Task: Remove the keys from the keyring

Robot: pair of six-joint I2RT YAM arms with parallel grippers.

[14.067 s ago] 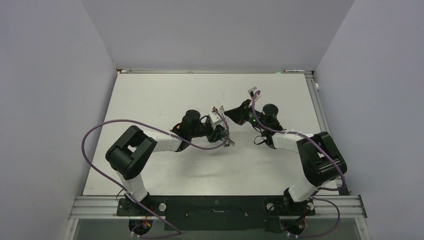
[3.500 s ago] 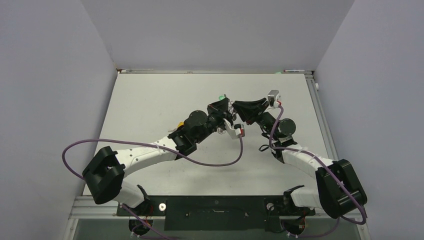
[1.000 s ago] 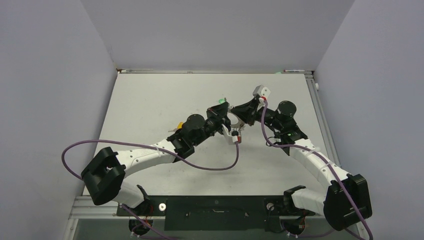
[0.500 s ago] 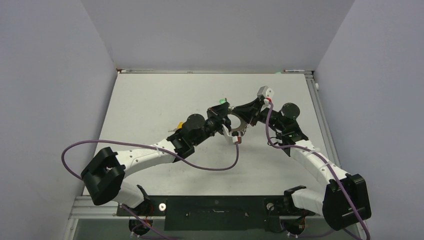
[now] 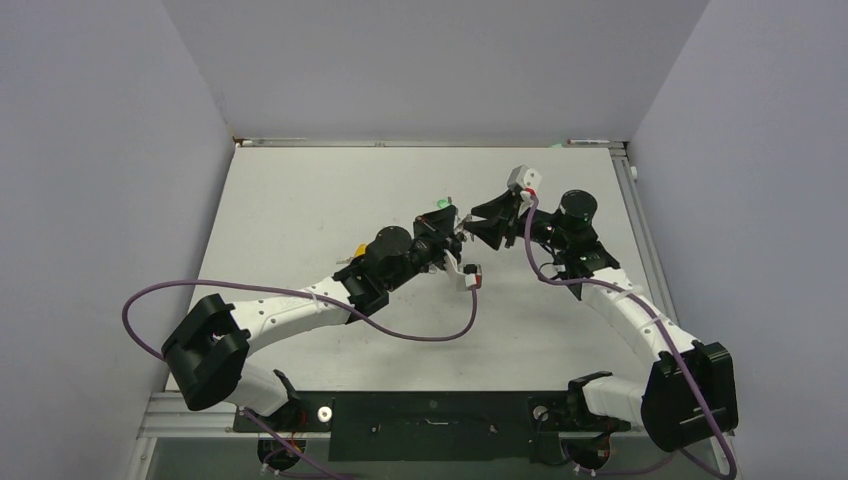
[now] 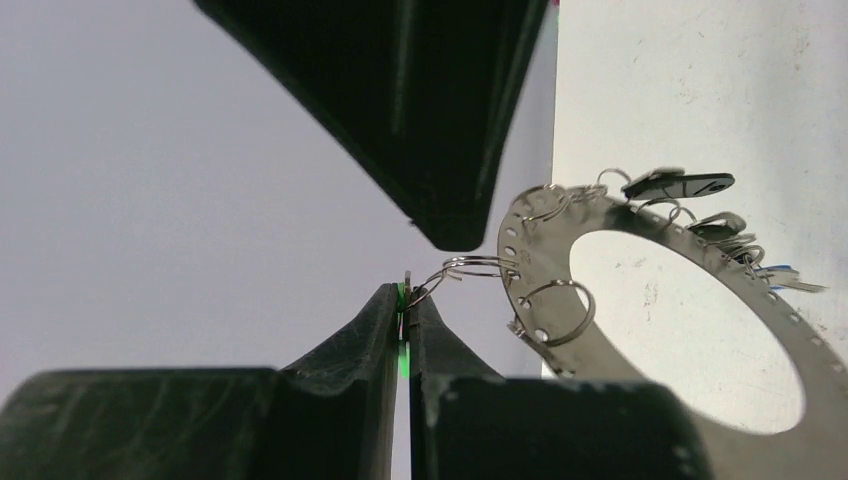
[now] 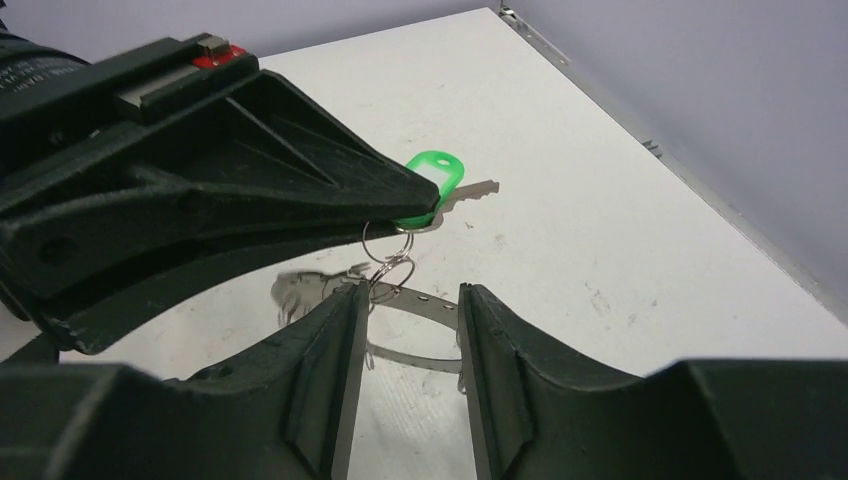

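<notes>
- We're seeing, on the left wrist, the left gripper [image 6: 404, 297] pinching the green key [image 6: 402, 340], just a sliver; the keyring [image 6: 545, 255] is dangling alongside, partly cut off.
- The right wrist is showing us the key's head plainly, with the right gripper [image 7: 410, 295] gaping, empty.
</notes>
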